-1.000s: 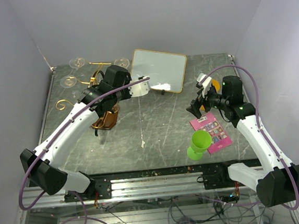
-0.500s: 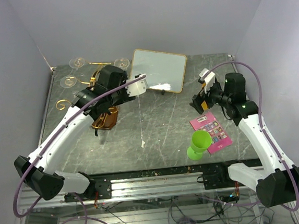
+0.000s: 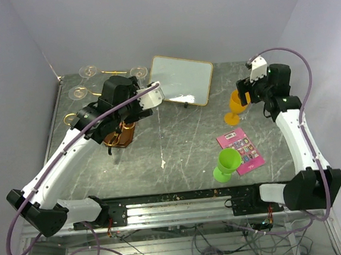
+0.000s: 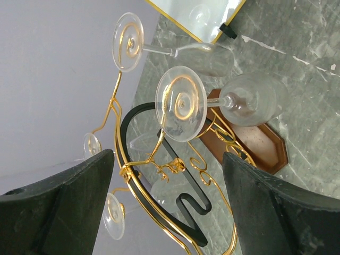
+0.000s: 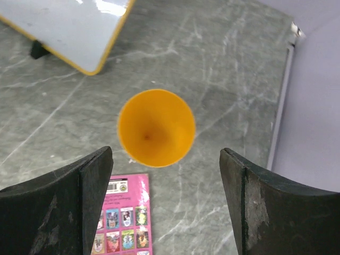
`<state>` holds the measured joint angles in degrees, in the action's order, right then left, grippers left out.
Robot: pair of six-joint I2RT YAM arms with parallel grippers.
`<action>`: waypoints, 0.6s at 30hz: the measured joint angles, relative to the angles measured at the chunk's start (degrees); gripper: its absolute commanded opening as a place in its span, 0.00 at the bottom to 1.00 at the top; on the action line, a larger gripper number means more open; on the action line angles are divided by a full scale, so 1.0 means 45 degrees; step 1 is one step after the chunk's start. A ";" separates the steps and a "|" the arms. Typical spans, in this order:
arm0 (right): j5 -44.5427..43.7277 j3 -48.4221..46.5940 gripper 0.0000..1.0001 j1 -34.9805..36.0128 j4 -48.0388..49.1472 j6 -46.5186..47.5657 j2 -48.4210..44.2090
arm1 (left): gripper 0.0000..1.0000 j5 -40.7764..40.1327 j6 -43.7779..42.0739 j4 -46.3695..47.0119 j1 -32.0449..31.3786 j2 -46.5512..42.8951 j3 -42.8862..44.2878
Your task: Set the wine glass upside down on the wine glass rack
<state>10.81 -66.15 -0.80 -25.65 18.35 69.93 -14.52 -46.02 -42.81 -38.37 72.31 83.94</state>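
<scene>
Wine glass (image 4: 249,98) hangs upside down on the wine glass rack (image 4: 154,164). Left gripper (image 4: 167,178) beside the rack and right gripper (image 5: 166,178) far from it are both wide open, empty.

Wine glass (image 4: 241,100): clear, inverted, foot up and bowl down. Its foot sits on a scrolled arm of the wine glass rack (image 4: 164,167), and the bowl hangs just over the base (image 4: 260,149). It lies straight ahead of the left tool (image 4: 167,155), between the two spread fingers in the wrist view and touching neither. Rack: thin gold wire with curled arms and a dark hoop at centre, upright on a brown wooden base on the table. It is directly in front of the tool.
</scene>
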 measured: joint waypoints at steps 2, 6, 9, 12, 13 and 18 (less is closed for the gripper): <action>-0.0185 -0.0408 0.76 -0.0408 -0.0117 -0.0136 0.0549 | 0.93 0.0000 0.0044 0.0015 0.0000 -0.0087 0.0000; -0.0316 -0.0845 0.69 -0.1044 -0.0442 -0.0253 0.1593 | 0.94 0.0000 0.0083 0.0039 0.0000 -0.0180 0.0000; -0.0291 -0.0971 0.65 -0.1248 -0.0724 -0.0287 0.2283 | 0.94 0.0000 0.0083 0.0049 0.0000 -0.0209 0.0000; -0.0228 -0.1015 0.60 -0.1297 -0.0957 -0.0301 0.2764 | 0.94 -0.0005 0.0087 0.0102 0.0000 -0.0228 0.0000; -0.0185 -0.1020 0.58 -0.1302 -0.1025 -0.0311 0.2919 | 0.94 -0.0005 0.0087 0.0126 0.0005 -0.0233 -0.0005; 0.0063 -0.1331 0.47 -0.1307 -0.1277 -0.0296 0.3429 | 0.94 -0.0015 0.0083 0.0146 0.0005 -0.0238 0.0000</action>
<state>11.09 -72.14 -6.68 -31.40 17.02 85.36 -14.59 -45.65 -42.15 -38.35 71.24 83.94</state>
